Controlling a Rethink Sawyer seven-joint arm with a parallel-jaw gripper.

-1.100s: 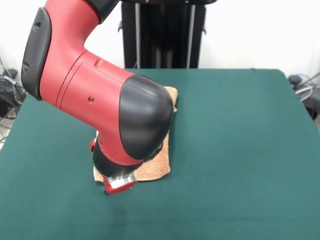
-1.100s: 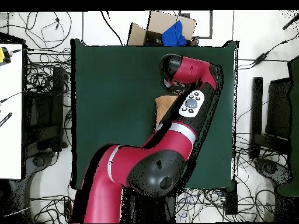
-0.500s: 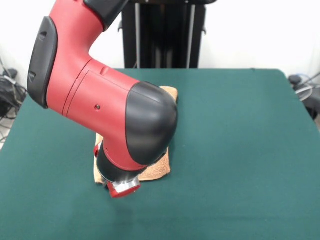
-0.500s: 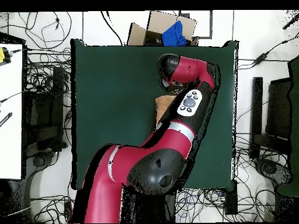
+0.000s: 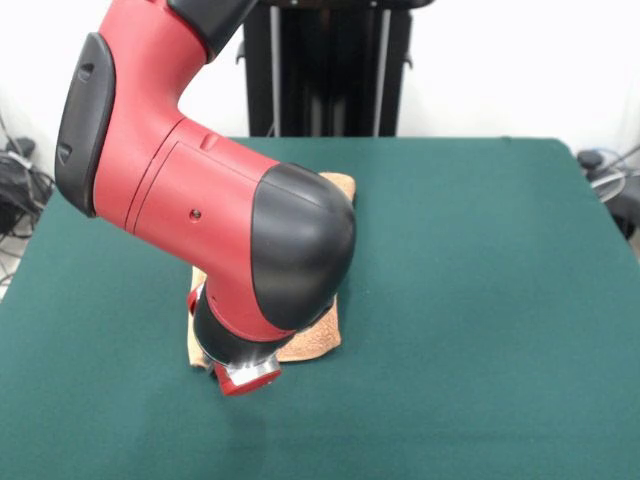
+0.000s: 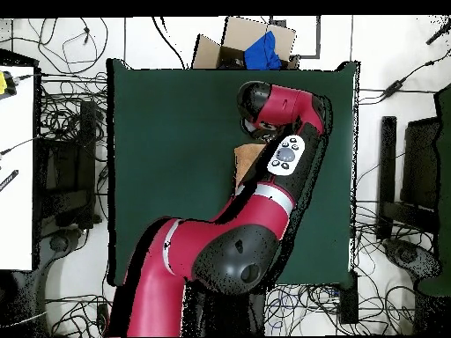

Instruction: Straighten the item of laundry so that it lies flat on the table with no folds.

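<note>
The item of laundry, an orange-tan towel (image 5: pixel 312 341), lies on the green table (image 5: pixel 480 300), mostly hidden behind the red and black arm. Its near edge shows below the arm's elbow and a far corner peeks out behind it. From above, only a strip of the towel (image 6: pixel 246 164) shows beside the arm, on the table (image 6: pixel 167 158). The gripper (image 5: pixel 243 373) is down at the towel's near left corner, low over the table. The arm's bulk covers it, so its state does not show.
A cardboard box with a blue object (image 6: pixel 256 47) sits just past the table's top edge in the overhead view. Cables lie on the floor all around the table. A white desk (image 6: pixel 16 167) stands to the left.
The arm shifted slightly to the right in the front view between one second and half a second ago. It has held still since. The towel looks unchanged.
</note>
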